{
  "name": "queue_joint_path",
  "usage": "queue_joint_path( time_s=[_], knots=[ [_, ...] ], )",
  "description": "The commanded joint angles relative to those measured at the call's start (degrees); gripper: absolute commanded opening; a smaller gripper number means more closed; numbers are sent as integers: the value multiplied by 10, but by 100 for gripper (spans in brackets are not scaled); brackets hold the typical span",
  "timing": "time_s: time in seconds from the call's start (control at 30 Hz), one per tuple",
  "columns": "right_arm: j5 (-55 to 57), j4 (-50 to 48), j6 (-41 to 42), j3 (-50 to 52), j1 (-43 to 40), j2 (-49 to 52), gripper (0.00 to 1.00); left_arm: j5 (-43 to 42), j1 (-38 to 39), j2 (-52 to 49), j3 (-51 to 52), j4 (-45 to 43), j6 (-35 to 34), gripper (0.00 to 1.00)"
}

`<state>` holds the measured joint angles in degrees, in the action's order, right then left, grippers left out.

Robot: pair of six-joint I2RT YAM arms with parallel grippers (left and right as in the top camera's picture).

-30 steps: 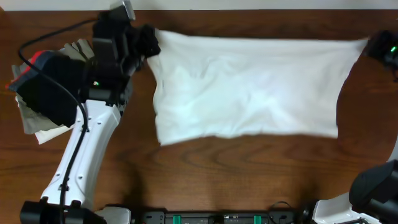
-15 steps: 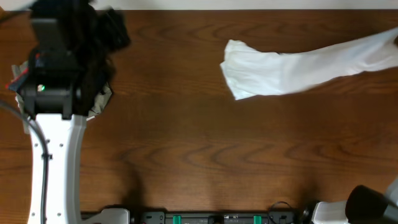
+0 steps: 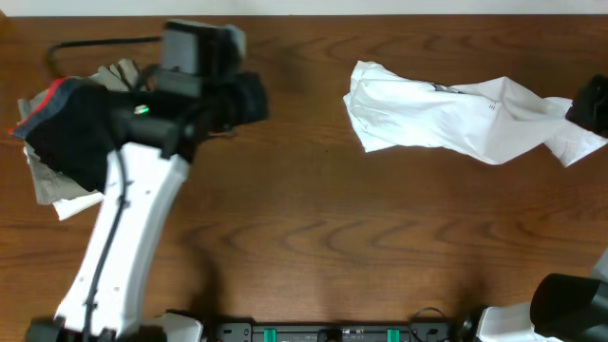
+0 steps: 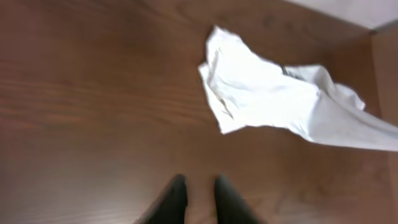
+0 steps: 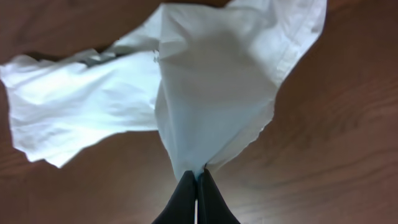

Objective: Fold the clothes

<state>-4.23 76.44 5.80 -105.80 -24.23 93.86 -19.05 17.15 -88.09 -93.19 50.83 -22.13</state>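
The clothes, a plain white garment (image 3: 446,119), lie bunched and wrinkled on the right half of the table. One end is drawn out toward the right edge. My right gripper (image 3: 587,106) is there, shut on that end. In the right wrist view the fingertips (image 5: 198,175) pinch a corner of the white cloth (image 5: 205,81), which fans out ahead. My left gripper (image 3: 251,99) is over bare wood at centre left, well clear of the cloth. In the left wrist view it (image 4: 198,188) stands slightly open and empty, with the garment (image 4: 267,93) far ahead.
At the far left lies a pile of other clothing: a black garment with a red band (image 3: 66,123) on khaki-grey cloth (image 3: 43,180). A black cable (image 3: 95,43) loops along my left arm. The table is dark wood (image 3: 304,237).
The white garment was stretched flat between both grippers. The left gripper let go and opened, and the cloth collapsed toward the right. The left arm swung away left, then back toward the centre.
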Motion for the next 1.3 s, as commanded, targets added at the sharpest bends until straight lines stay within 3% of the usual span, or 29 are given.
queue_joint_path(
  time_s=[0.0, 0.07, 0.27, 0.47, 0.77, 1.07, 1.17, 1.27],
  knots=[
    [14, 0, -7, 15, 3, -6, 1, -3, 30, -62, 1, -14, 0, 33],
    [14, -3, -7, 22, 3, -6, 1, -4, 47, -98, 1, -35, -15, 39],
    [14, -6, -7, 28, 3, -6, 1, -46, 95, -221, 1, -144, -17, 45],
    [14, -6, -7, 28, 3, -6, 1, -50, 133, -313, 1, -255, -21, 45],
    [14, -6, -7, 28, 3, -6, 1, -49, 162, -369, 1, -368, -38, 45],
    [15, -12, -8, 28, 2, -6, 1, -23, 160, -373, 1, -340, -57, 40],
    [15, -14, -8, 29, 2, -6, 1, -5, 160, -373, 1, -300, -98, 34],
    [15, -15, -7, 29, 2, -6, 1, 5, 160, -373, 1, -285, -135, 34]
  ],
)
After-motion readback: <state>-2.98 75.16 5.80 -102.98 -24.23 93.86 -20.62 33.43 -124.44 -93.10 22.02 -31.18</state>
